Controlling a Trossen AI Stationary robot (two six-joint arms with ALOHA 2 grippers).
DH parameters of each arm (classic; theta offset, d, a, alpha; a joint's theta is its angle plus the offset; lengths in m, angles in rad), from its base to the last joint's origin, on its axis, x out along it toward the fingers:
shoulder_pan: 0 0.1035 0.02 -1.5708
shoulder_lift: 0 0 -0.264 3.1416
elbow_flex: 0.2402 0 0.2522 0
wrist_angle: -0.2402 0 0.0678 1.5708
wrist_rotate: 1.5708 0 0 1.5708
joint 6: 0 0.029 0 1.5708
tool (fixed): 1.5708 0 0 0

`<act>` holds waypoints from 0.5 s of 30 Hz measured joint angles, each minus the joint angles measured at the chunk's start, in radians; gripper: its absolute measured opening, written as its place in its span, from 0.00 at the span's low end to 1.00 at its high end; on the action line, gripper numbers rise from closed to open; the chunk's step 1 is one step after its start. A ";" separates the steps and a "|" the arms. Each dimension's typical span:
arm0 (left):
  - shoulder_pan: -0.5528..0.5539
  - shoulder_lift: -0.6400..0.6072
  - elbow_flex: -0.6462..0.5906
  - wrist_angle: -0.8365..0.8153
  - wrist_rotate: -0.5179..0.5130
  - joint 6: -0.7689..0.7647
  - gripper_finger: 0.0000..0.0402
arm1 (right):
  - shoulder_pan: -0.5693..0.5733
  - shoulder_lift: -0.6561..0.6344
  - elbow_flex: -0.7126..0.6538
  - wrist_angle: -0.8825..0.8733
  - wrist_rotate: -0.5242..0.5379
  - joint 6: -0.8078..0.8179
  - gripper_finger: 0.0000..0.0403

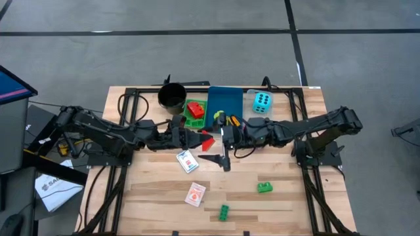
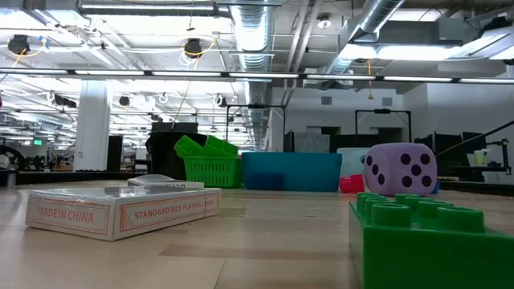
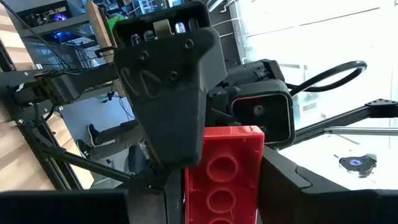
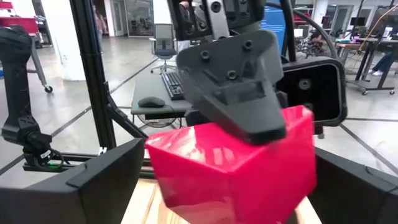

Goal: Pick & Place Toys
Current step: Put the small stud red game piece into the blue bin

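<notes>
Above the middle of the table, my left gripper (image 1: 205, 139) is shut on a red brick (image 1: 208, 140). My right gripper (image 1: 224, 136) faces it from the table's right, open wide. In the right wrist view its two fingers stand on either side of the brick (image 4: 233, 168); I cannot tell whether they touch it. Toys on the table: two white card packs (image 1: 187, 160) (image 1: 195, 194), two green bricks (image 1: 264, 187) (image 1: 224, 212) and a cyan die (image 1: 262, 102). A purple die (image 2: 400, 169) shows in the low view. My left gripper pinches the red brick between its two fingers, coming level from the table's left. In the left wrist view one finger (image 4: 239, 81) is on the brick's left; the other is on its right. The brick hangs clear of the table, with its round-marked face (image 3: 224, 168) toward my left wrist.
At the far side stand a black cup (image 1: 172, 97), a green tray (image 1: 195, 113) holding red bricks, and a blue tray (image 1: 224, 105). A dark frame borders the tabletop's left and right sides. Bare wood (image 1: 151, 196) lies at the near left.
</notes>
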 joint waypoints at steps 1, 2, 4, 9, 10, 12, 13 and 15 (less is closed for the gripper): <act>0.000 0.000 0.000 -0.002 0.000 0.000 0.34 | 0.000 0.000 0.000 0.002 0.000 0.000 0.98; 0.000 0.000 0.000 -0.009 0.000 0.000 0.34 | 0.000 0.000 0.000 0.004 0.000 0.000 0.98; 0.000 0.000 0.000 -0.029 0.000 0.000 0.34 | 0.000 0.000 0.000 0.006 0.001 0.000 0.98; 0.000 0.001 0.000 -0.033 0.000 0.000 0.34 | 0.000 0.000 0.000 0.009 0.009 -0.003 0.96; 0.000 0.001 0.000 -0.034 0.000 0.000 0.34 | 0.000 0.000 0.000 0.008 0.010 -0.003 0.96; 0.000 0.001 0.000 -0.032 0.000 0.000 0.34 | 0.000 0.000 0.000 0.008 0.010 -0.003 0.95; 0.000 0.001 0.000 -0.033 0.000 0.000 0.34 | 0.000 0.000 0.000 0.008 0.010 -0.003 0.95; 0.000 0.001 0.000 -0.033 0.000 0.000 0.34 | 0.000 0.000 0.000 0.008 0.010 -0.003 0.94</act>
